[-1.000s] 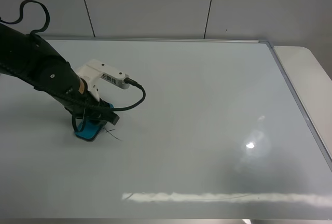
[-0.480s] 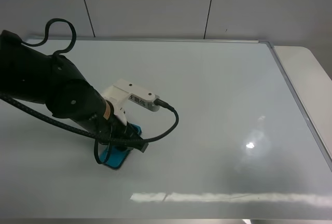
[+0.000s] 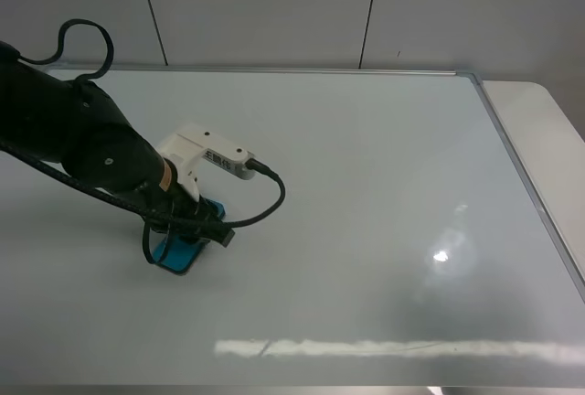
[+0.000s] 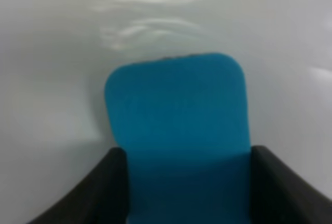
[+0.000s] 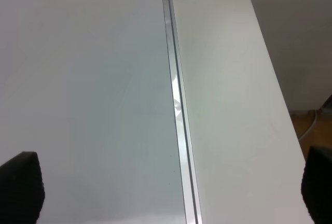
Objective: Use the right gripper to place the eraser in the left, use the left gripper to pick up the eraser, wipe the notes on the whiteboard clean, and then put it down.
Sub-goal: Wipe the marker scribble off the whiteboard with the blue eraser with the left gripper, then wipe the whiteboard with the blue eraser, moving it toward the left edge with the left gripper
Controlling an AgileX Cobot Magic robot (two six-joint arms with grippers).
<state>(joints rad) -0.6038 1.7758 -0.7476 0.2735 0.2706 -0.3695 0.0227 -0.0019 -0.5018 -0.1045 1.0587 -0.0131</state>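
The left arm (image 3: 82, 144) reaches low, jaws clamped (pads (image 4: 98, 187) dark); the right jaws stand spread apart.

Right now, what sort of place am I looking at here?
Probably a lab or test bench rather than an office. A large whiteboard lies flat like a tabletop, plain grey wall panels stand behind it, and a black robot arm's left pincer presses a blue eraser onto the board.
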